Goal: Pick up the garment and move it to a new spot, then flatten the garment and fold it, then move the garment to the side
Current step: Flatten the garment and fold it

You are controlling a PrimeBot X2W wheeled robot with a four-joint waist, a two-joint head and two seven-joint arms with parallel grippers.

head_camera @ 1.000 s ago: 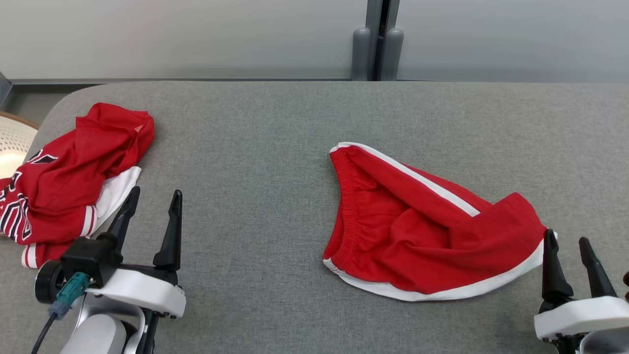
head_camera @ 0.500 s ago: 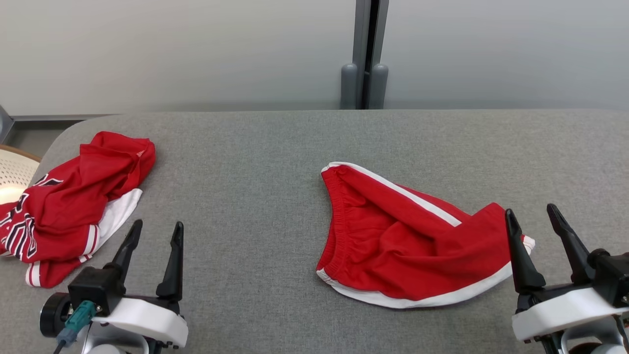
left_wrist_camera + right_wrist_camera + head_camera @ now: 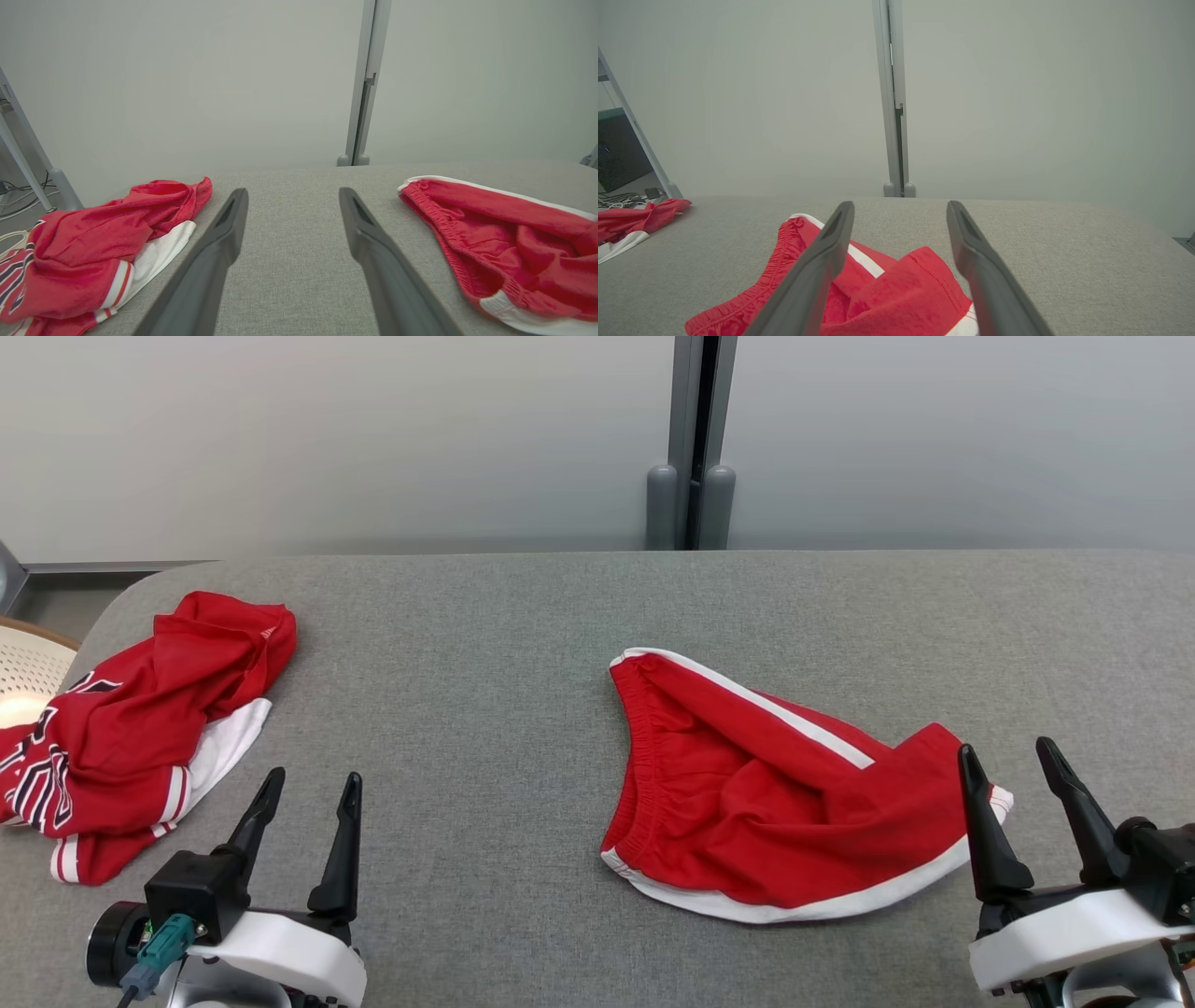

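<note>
The right gripper [image 3: 1004, 747] has its two fingers spread wide with nothing between them. The red shorts [image 3: 775, 793] lie crumpled on the gray table [image 3: 467, 644], just to this gripper's left and slightly ahead of it. Seen from the head camera, the nearest leg hem, trimmed in white, reaches to the tip of the left finger. I cannot tell whether finger and cloth touch. In the right wrist view the red cloth lies below and between the fingers, more toward the left one. The gathered waistband sits farther off to the left. A white stripe runs along the far edge of the shorts from the waistband toward the gripper.

The left gripper [image 3: 315, 775] is also spread wide and empty, above bare table. The shorts are well apart to its right, with the waistband end nearest. A bunched red shirt [image 3: 140, 728] with white and dark trim lies to its left and a little ahead, near the left finger but apart from it. Further left, beyond the shirt, a pale perforated basket [image 3: 23, 672] shows at the table's edge. Ahead of both grippers, past the table's far edge, a gray post [image 3: 691, 476] stands against the wall.
</note>
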